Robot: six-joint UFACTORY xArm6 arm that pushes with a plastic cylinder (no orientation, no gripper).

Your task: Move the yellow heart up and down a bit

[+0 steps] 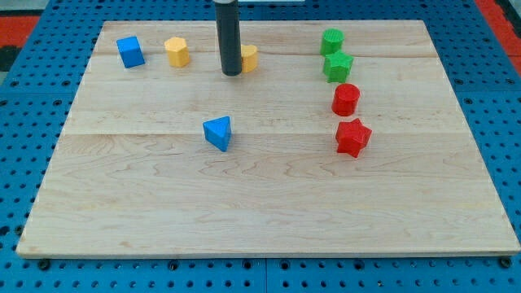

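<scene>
Heart: yellow heart point(249, 58), near your tabletop's point(244, 212) top edge; likely light, stiff, slides readily.
Contact: push its flat side.
Tip: my tip point(232, 73) touches its left; no fingers.

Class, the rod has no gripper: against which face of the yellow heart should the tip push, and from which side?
My tip already sits at the yellow heart's left edge, hiding part of it. I would probably press its bottom-facing side to send it up, then its top side to bring it back.

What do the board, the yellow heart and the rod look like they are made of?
Board: pale wood with visible grain and plank seams, matte. Yellow heart, half hidden behind the rod: uniform colour, smooth faces, probably plastic or painted wood. Rod: dark, slightly glossy, maybe metal or plastic; my tip sits just left of the heart.
</scene>
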